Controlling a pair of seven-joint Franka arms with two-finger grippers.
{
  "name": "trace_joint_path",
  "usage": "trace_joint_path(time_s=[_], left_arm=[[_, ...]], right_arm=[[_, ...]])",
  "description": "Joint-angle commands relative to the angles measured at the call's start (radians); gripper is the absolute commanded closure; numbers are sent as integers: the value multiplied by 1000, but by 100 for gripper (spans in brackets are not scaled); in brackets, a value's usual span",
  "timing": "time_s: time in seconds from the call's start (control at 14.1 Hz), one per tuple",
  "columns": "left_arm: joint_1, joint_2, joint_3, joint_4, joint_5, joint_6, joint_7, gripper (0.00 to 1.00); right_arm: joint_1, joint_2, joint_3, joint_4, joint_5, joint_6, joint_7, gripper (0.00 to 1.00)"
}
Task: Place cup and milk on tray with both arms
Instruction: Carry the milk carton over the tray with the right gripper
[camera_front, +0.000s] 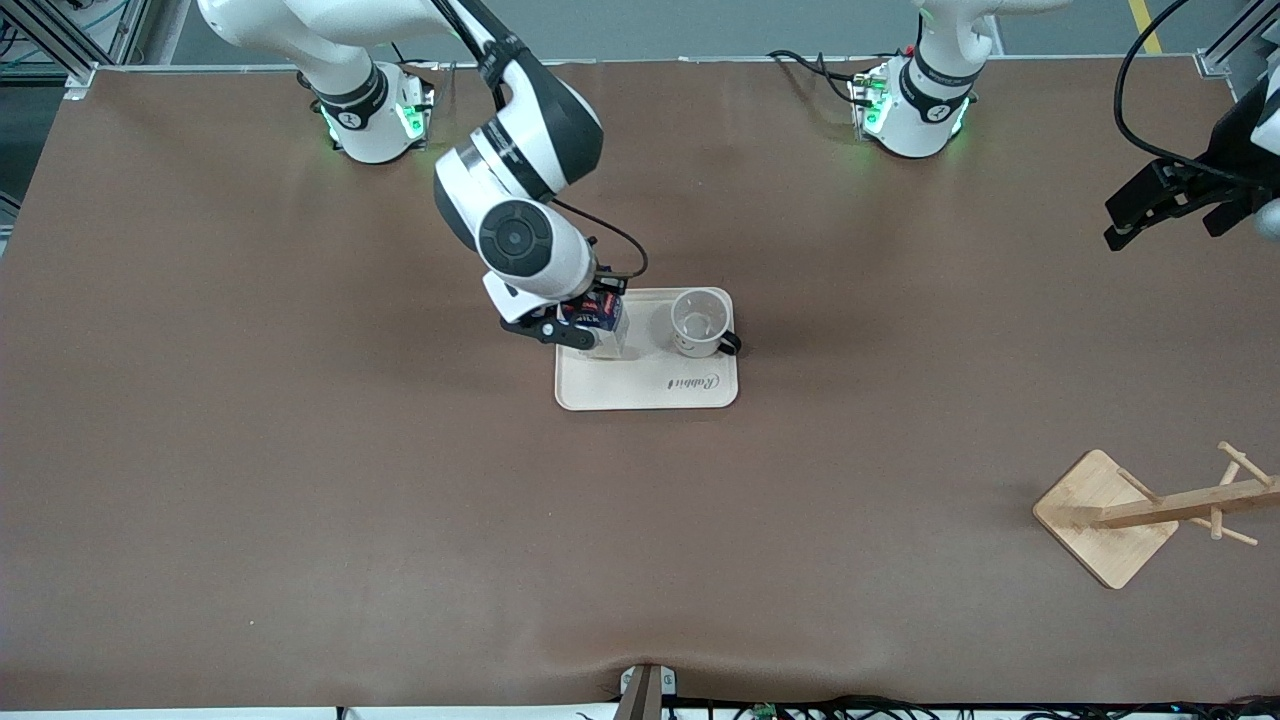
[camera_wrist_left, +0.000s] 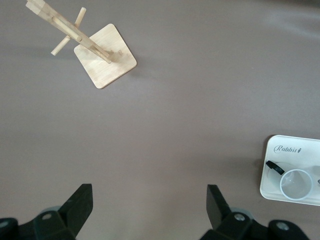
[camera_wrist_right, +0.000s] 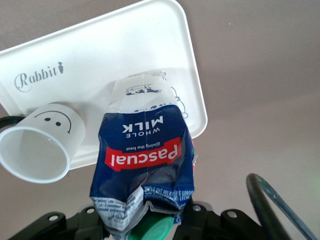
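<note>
- Tray (camera_front: 610, 395) sitting mid-table as the landmark for everything else, cream, "Rabbit" script along the edge nearer the front camera. Exactly where needed, nothing to do there.
- Wooden rack (camera_front: 1110, 515) well away from the tray, toward the left arm's end of the table and nearer the front camera. Not part of the job, just there.
- Right gripper (camera_front: 585, 325) down over the tray's end toward the right arm, clamped on the top of the milk. Crumpled carton top pinched between the fingers in the right wrist view.
- Left gripper (camera_wrist_left: 147, 212) parked up high, well off the tray toward the left arm's end of the table, fingers spread wide with nothing between them. Just waiting, by the look of it.
- Milk (camera_wrist_right: 145, 160) upright at the tray's right-arm end, pale grey lower part over the tray surface. Hard to say whether the base is fully resting on the tray or a hair above it. Close beside the cup but apart.
- Cup (camera_front: 698, 322) already standing on the tray, at the end toward the left arm, mouth up, black handle poking out over the tray's edge. That half looks done.
- Overall: nearly finished. Cup placed, milk at its spot but not yet released. Left to do, probably: set the carton flat, open the right fingers, lift clear without tipping that squashy carton into the cup.
</note>
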Motion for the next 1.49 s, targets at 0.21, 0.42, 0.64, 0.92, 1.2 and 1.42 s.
trace_joint_path(time_s=[0.21,0.42,0.64,0.92,1.2,1.42], left_arm=[[-16,-38,52,-51,-66,7,87,0],[-11,-47,35,-88,-66,18,78,0],[-3,-82,35,-129,-65,24,79,0],[-5,-77,35,-125,-45,26,83,0],[-5,-79,35,-131,-34,33,87,0],[-11,-80,31,-136,10,38,89,0]], right_arm=[[9,60,-11,49,-54,60,21,73],[70,64,-10,47,-237,82,47,0],[77,64,-13,52,-266,77,49,0],[84,63,-11,55,-266,76,50,0],[78,52,-10,83,-228,67,43,0],[77,45,-10,118,-168,54,40,0]])
